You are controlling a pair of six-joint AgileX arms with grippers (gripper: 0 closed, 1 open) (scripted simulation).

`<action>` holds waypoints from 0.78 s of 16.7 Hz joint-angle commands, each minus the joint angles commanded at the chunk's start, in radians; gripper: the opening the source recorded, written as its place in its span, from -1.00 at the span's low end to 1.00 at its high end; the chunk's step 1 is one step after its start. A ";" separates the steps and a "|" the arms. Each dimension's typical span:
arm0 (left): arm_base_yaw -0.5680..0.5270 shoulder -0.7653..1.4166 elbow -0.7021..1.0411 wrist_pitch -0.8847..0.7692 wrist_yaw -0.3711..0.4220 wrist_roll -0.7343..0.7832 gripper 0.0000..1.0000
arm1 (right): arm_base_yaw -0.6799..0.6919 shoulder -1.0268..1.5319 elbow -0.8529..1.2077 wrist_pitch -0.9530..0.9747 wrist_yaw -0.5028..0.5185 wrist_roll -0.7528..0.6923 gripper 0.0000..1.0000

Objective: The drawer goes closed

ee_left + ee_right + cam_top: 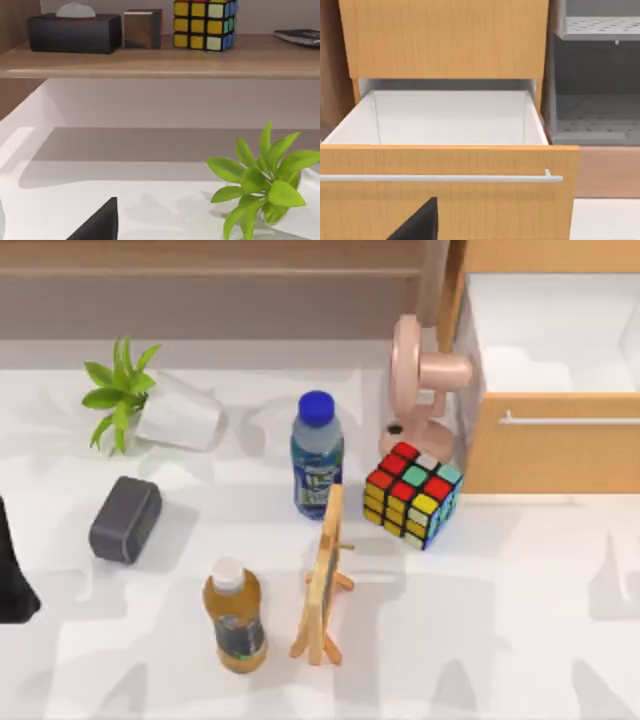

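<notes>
Drawer [445, 200] pulled open, front panel facing right wrist camera.

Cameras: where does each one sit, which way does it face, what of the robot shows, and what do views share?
Top view: above the table, looking down on the open drawer at right and the clutter; a dark bit of the left arm at the left edge.
Left wrist view: low, facing the shelf ledge and potted plant; a dark gripper part at the bottom.
Right wrist view: facing the drawer front and handle; a dark gripper part.
Shared: drawer in top and right wrist views; plant in top and left wrist views.
</notes>
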 joint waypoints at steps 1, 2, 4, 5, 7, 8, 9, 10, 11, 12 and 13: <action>0.000 0.000 0.000 0.000 0.000 0.000 1.00 | 0.000 0.000 0.000 0.000 0.000 0.000 1.00; 0.000 0.000 0.000 0.000 0.000 0.000 1.00 | -0.002 0.002 0.002 0.002 -0.002 0.000 1.00; 0.000 0.000 0.000 0.000 0.000 0.000 1.00 | -0.036 0.037 0.025 0.027 -0.036 0.002 1.00; 0.000 0.000 0.000 0.000 0.000 0.000 1.00 | -0.067 0.071 0.045 0.049 -0.065 0.003 1.00; 0.000 0.000 0.000 0.000 0.000 0.000 1.00 | -0.148 0.167 0.095 0.103 -0.141 0.005 1.00; 0.000 0.000 0.000 0.000 0.000 0.000 1.00 | -0.194 0.225 0.123 0.134 -0.185 0.005 1.00; 0.000 0.000 0.000 0.000 0.000 0.000 1.00 | -0.243 0.289 0.153 0.166 -0.232 0.006 1.00; 0.000 0.000 0.000 0.000 0.000 0.000 1.00 | -0.292 0.355 0.183 0.199 -0.281 0.006 1.00; 0.000 0.000 0.000 0.000 0.000 0.000 1.00 | -0.342 0.422 0.213 0.232 -0.329 0.006 1.00; 0.000 0.000 0.000 0.000 0.000 0.000 1.00 | -0.390 0.488 0.243 0.264 -0.377 0.007 1.00; 0.000 0.000 0.000 0.000 0.000 0.000 1.00 | -0.434 0.551 0.271 0.295 -0.422 0.008 1.00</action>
